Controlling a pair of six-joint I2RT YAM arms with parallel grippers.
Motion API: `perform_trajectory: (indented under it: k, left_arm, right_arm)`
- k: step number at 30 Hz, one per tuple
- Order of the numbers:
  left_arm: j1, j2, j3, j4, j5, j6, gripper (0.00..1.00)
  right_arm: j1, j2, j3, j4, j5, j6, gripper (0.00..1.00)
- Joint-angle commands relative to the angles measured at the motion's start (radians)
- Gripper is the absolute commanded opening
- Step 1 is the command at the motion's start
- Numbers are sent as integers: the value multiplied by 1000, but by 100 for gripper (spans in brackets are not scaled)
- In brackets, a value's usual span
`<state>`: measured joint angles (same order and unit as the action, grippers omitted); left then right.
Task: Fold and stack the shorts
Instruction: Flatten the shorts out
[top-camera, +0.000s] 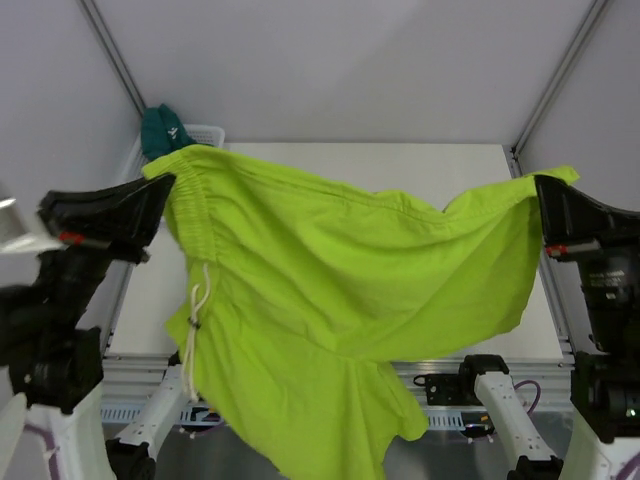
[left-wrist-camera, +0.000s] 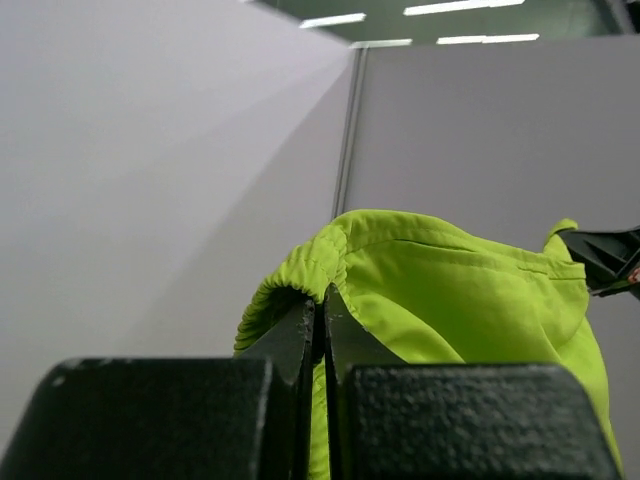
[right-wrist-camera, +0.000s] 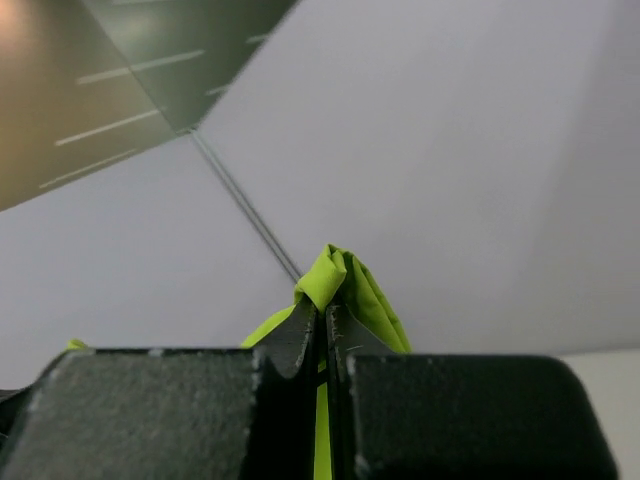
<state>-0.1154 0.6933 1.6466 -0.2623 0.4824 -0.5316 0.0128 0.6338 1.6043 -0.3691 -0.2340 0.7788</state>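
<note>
Right now I have the lime green shorts (top-camera: 330, 290) strung up in the air between both arms, above the table (top-camera: 430, 165). My left gripper (left-wrist-camera: 322, 305) is clamped on the gathered elastic waistband, and my right gripper (right-wrist-camera: 322, 312) is pinched tight on a fabric corner at the opposite end. The cloth sags in the middle, one leg hanging toward the arm bases, with the white drawstring (top-camera: 193, 310) dangling. The dark teal shorts (top-camera: 160, 130) sit bunched at the white basket (top-camera: 207, 131), far left.
</note>
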Motion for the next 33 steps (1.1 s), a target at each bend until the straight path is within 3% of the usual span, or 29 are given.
perform_trajectory:
  k: [1, 7, 10, 13, 15, 21, 23, 31, 33]
  left_arm:
    - [5, 48, -168, 92, -19, -4, 0]
    - [5, 95, -595, 355, -33, -36, 0]
    - [5, 193, -781, 492, -54, -57, 0]
    - [3, 375, -840, 621, -67, -109, 0]
    - [2, 559, -829, 736, -45, -134, 0]
    - [0, 987, -564, 827, -7, -180, 0]
    - [0, 1067, -433, 804, -7, -174, 0]
    - [2, 1343, -167, 726, -37, -151, 0]
    - [3, 1377, -133, 707, -45, -151, 12]
  right_arm:
    - [-4, 63, -119, -82, 85, 25, 0]
    - [-4, 44, -535, 25, 174, 100, 0]
    - [-2, 107, -714, 126, 209, 129, 0]
    - [-4, 240, -822, 278, 267, 154, 0]
    - [-2, 317, -834, 363, 315, 157, 0]
    - [-2, 618, -735, 528, 403, 146, 0]
    - [-39, 740, -671, 562, 395, 140, 0]
    - [-56, 1147, -405, 677, 273, 108, 0]
    - [-56, 1223, -310, 697, 246, 91, 0]
